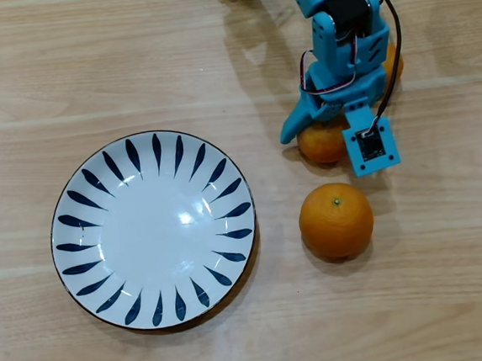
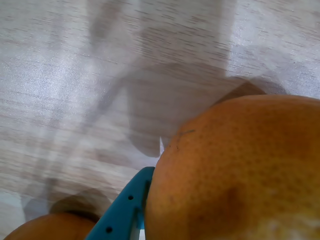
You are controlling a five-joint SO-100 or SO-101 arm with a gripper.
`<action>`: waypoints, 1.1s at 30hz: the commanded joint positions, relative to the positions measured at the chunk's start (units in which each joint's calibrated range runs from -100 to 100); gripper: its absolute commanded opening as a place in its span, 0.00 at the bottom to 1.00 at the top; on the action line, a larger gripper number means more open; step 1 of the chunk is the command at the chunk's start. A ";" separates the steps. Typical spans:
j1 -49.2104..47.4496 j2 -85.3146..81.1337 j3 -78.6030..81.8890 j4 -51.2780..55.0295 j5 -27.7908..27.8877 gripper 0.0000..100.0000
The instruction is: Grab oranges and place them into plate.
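While the plate at the left of the overhead view holds no fruit, all three oranges remain on the wooden table to its right, so the whole task is left. One orange sits free at centre right. Above it, the gripper straddles a second orange, one blue finger against its skin in the wrist view; whether it is clamped I cannot tell. A third orange peeks out behind the arm.

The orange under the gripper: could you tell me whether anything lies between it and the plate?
Nothing visible does. In the overhead view, the orange at the gripper sits right of the plate, with only bare wood between them. The larger orange lies below that path, off to the side.
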 commanded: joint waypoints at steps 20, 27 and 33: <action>0.18 -1.68 -2.42 -0.85 0.18 0.27; 0.83 -6.16 -1.61 -0.08 0.29 0.27; 2.76 -15.20 -1.61 0.09 3.06 0.27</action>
